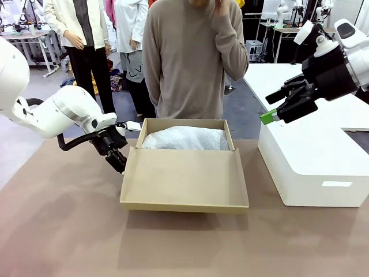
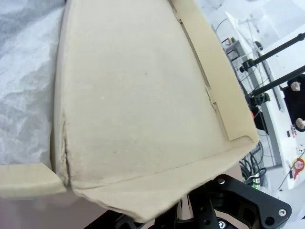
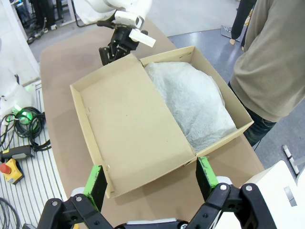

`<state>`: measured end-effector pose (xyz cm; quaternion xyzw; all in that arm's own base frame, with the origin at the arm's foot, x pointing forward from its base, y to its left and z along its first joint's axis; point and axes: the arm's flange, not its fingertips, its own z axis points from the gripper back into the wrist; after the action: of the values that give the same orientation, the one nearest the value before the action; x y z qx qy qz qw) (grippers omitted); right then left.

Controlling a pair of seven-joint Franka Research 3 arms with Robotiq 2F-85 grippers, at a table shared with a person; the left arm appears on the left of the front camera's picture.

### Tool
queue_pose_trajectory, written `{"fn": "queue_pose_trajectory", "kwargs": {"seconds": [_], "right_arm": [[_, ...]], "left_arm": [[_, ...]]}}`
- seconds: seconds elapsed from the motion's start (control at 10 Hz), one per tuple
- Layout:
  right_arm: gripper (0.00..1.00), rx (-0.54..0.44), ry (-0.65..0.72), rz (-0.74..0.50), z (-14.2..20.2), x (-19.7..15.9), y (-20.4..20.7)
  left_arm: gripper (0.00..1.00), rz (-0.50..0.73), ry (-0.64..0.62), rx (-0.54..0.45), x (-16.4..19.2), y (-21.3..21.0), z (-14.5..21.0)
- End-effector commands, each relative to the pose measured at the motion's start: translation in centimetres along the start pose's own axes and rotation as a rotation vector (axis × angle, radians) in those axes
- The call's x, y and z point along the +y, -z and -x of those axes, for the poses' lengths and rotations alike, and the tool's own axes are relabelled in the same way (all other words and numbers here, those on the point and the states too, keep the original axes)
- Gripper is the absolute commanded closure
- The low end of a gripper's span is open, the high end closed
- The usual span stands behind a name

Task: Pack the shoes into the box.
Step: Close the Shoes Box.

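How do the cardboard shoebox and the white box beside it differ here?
The cardboard shoebox is tan-brown; the white box is plain white. The shoebox stands open, its flap lid folded out toward the robot and white tissue paper filling it; the white box is closed. The left gripper is at the lid's corner; the right gripper hangs open above the white box's edge. Both rest on the brown table.

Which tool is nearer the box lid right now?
Left. The left tool sits at the lid's left edge, about touching it. The right tool hangs open, raised over the white box, off to the lid's right.
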<state>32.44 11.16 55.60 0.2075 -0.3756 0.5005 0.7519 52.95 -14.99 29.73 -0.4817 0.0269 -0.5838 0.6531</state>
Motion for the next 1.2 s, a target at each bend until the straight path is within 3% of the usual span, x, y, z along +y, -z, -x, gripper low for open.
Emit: {"fn": "queue_pose_trajectory", "kwargs": {"seconds": [0.0, 0.7, 1.1], "right_arm": [[0.0, -0.024, -0.019, -0.015, 0.0, -0.4, 0.2], [0.0, -0.024, -0.019, -0.015, 0.0, -0.4, 0.2], [0.0, -0.024, -0.019, -0.015, 0.0, -0.4, 0.2]], "left_arm": [[1.0, 0.058, 0.06, -0.08, -0.5, -1.1, -0.2], [1.0, 0.09, 0.085, -0.307, -1.8, -3.0, -0.5], [1.0, 0.019, 0.05, -0.442, -2.9, -4.2, -1.3]]}}
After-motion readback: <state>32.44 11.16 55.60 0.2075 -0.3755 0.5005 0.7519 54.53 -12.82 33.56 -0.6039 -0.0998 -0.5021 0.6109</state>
